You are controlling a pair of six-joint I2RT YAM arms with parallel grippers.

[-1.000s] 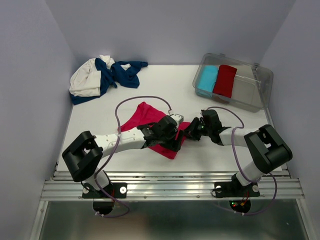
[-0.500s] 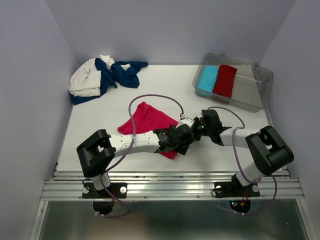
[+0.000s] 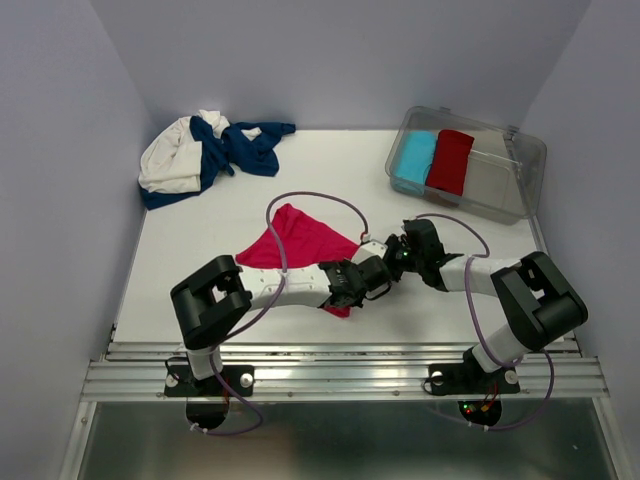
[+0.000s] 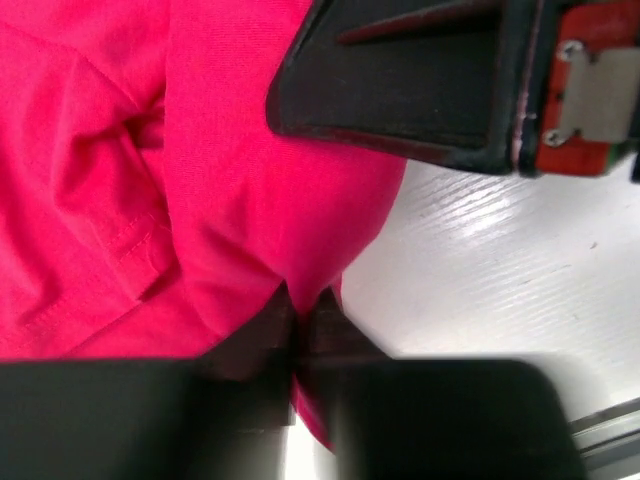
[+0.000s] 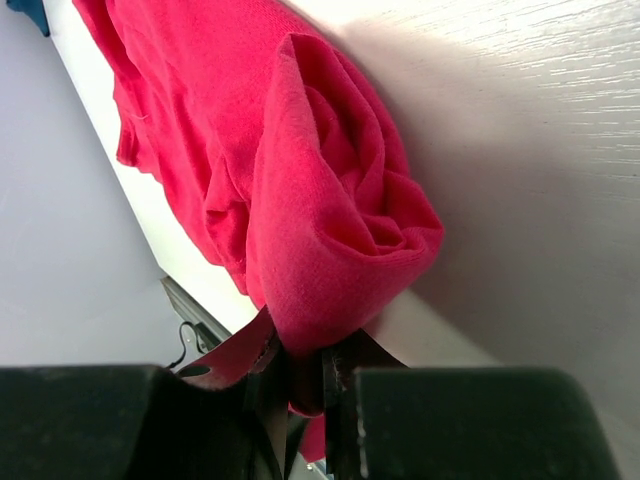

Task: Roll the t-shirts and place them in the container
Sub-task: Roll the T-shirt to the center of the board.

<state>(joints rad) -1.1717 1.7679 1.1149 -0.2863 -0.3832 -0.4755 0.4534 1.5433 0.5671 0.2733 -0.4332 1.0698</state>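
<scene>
One white table [image 3: 180, 245] takes up most of the top view, so that's covered first. Both arms are stretched low over its near half, the left arm [image 3: 270, 288] reaching in from the left and the right arm [image 3: 490, 272] from the right, so they meet near the middle. At the far right corner a clear plastic bin [image 3: 492, 188] is parked. At the far left a heap is made up of a navy blue t-shirt [image 3: 245, 147] tangled with a cream-white t-shirt [image 3: 168, 165], both crumpled and not rolled at all. The pink-red t-shirt [image 3: 300, 235] is spread on the middle of the table, well apart from the heap and the bin, with its near right end bunched up under the two wrists. Inside the bin, a light-blue roll [image 3: 414, 158] and a darker red roll [image 3: 450, 160] are laid side by side, touching. The left gripper [image 4: 297, 322] is seen from its own camera pinched together on a fold at the tee's edge, with fabric caught between the tips. The right gripper [image 5: 300, 378] is likewise clamped on the shirt, gripping the bottom of a loosely rolled, lumpy end that rests on the table. The two grippers are just beside each other on that same end.
</scene>
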